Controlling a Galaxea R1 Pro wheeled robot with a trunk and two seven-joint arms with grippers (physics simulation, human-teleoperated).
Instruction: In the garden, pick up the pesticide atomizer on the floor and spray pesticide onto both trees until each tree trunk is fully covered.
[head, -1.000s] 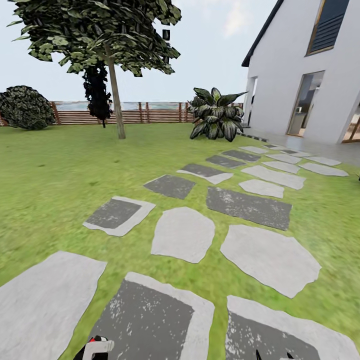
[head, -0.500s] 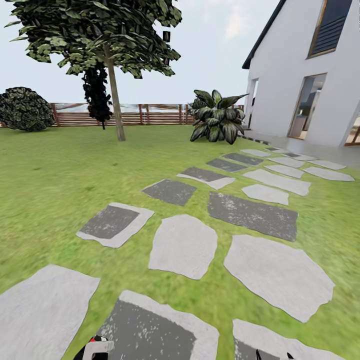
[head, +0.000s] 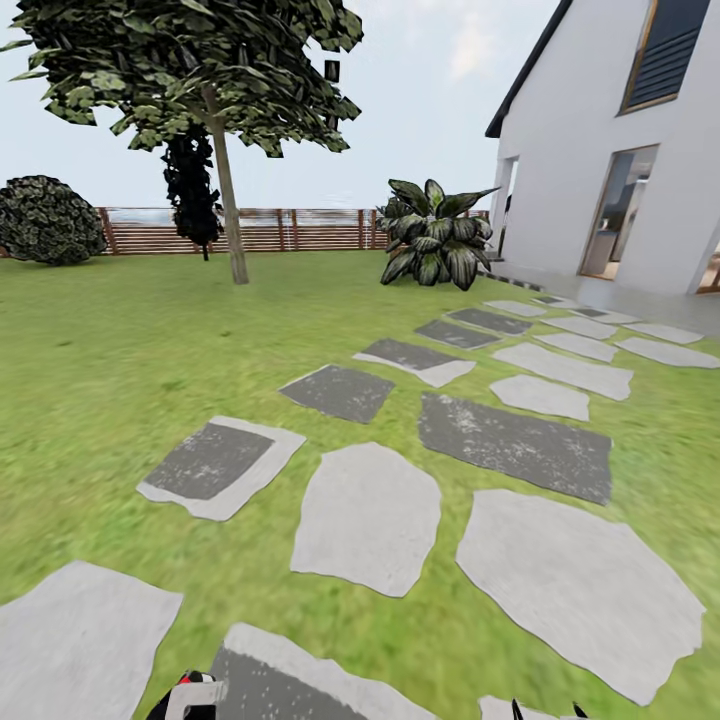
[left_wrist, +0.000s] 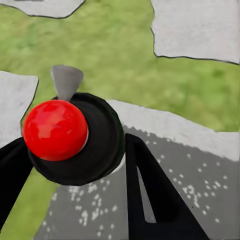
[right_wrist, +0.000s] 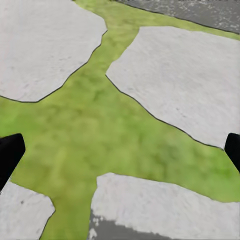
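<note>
- While no writing can be read anywhere, the lawn (head: 90, 380) spreads wide, crossed by grey paving slabs (head: 368, 518) leading to the white house (head: 600, 130).
- One tree (head: 195, 70) with a straight grey-tan trunk (head: 230, 215) stands near the slatted fence (head: 300, 228).
- The left gripper (left_wrist: 75, 165) pinches the pesticide atomizer (left_wrist: 75, 137), black-bodied with a red ball top.
- The right gripper (right_wrist: 120, 150) hangs over grass, fingers spread wide.

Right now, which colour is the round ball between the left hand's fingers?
Bright red ball, clearest in the left wrist view.
</note>
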